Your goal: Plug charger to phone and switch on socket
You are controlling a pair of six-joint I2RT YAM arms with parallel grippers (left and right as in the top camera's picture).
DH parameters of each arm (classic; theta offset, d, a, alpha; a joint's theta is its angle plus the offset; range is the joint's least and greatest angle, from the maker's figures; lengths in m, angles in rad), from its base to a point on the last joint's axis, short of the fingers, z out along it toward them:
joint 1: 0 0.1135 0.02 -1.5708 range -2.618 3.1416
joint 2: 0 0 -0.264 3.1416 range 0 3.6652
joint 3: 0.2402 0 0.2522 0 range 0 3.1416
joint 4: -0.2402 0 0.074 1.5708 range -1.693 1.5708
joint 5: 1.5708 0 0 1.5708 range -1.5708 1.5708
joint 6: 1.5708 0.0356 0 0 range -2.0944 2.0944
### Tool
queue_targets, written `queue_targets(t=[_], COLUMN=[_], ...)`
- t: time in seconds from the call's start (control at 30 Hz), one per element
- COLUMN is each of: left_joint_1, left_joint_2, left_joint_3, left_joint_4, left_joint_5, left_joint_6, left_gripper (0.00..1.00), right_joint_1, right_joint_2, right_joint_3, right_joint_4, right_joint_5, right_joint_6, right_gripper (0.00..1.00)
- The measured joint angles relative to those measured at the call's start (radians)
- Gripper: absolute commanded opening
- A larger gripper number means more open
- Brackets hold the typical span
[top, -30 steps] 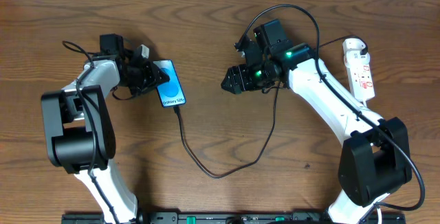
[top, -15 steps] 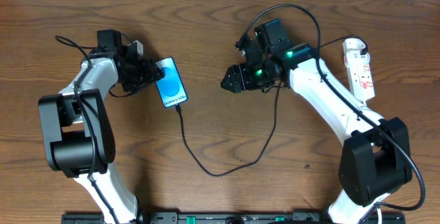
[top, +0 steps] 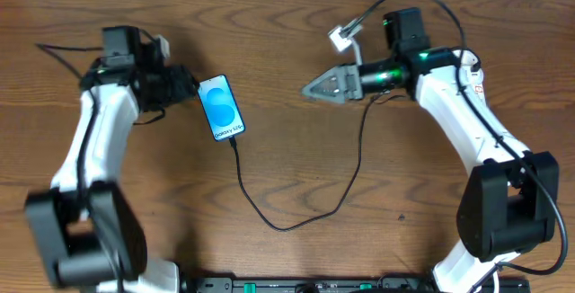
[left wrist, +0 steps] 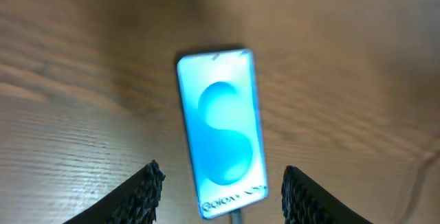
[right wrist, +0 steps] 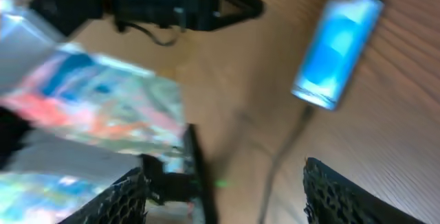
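Phone lies flat, charger apparently seated in its lower end. Left gripper, wide and empty, is lifting away from it. Right gripper, also wide and empty, hangs free for switching.

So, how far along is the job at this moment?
Done, it seems: the charger ends at the lower edge of the phone. In hand: nothing; the left gripper and the right gripper are both open and empty. Left: switching on the socket, mostly hidden under the right arm.
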Motion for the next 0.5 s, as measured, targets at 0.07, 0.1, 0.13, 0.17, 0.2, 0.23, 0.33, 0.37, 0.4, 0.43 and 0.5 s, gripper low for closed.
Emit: queue_targets(t=[0.07,0.1,0.13,0.17,0.2,0.23,0.33,0.37,0.4,0.43,0.5], left_joint_1=[0.0,0.0,0.0,0.0,0.0,0.0,0.0,0.0,0.0,0.0,0.0], left_joint_2=[-0.06,-0.082,-0.103,-0.118,-0.132,-0.145,-0.168,-0.173,-0.175,-0.177,-0.177], left_joint_3=[0.0,0.0,0.0,0.0,0.0,0.0,0.0,0.0,0.0,0.0,0.0], left_joint_4=[-0.008,-0.012,-0.015,-0.018,-0.021,-0.025,-0.035,-0.036,-0.038,-0.038,-0.039], left_joint_5=[0.0,0.0,0.004,0.01,0.02,0.032,0.077,0.091,0.106,0.117,0.14], left_joint_6=[0.0,0.0,0.0,0.0,-0.001,-0.001,-0.001,-0.001,-0.001,-0.001,-0.001], left_gripper=[0.57,0.57,0.57,0.57,0.58,0.57,0.57,0.57,0.57,0.57,0.57], right_joint_1=[-0.019,-0.028,-0.034,-0.04,-0.043,-0.045,-0.045,-0.045,-0.046,-0.047,-0.051], right_joint_2=[0.0,0.0,0.0,0.0,0.0,0.0,0.0,0.0,0.0,0.0,-0.001], right_joint_3=[0.0,0.0,0.0,0.0,0.0,0.0,0.0,0.0,0.0,0.0,0.0], right_joint_4=[0.023,0.03,0.033,0.034,0.035,0.036,0.036,0.037,0.036,0.036,0.036], right_joint_5=[-0.074,-0.105,-0.124,-0.142,-0.157,-0.17,-0.191,-0.196,-0.2,-0.203,-0.208], right_joint_6=[-0.01,-0.013,-0.016,-0.017,-0.016,-0.016,-0.015,-0.014,-0.014,-0.013,-0.012], right_gripper=[0.69,0.68,0.67,0.67,0.67,0.66,0.66,0.66,0.67,0.67,0.68])
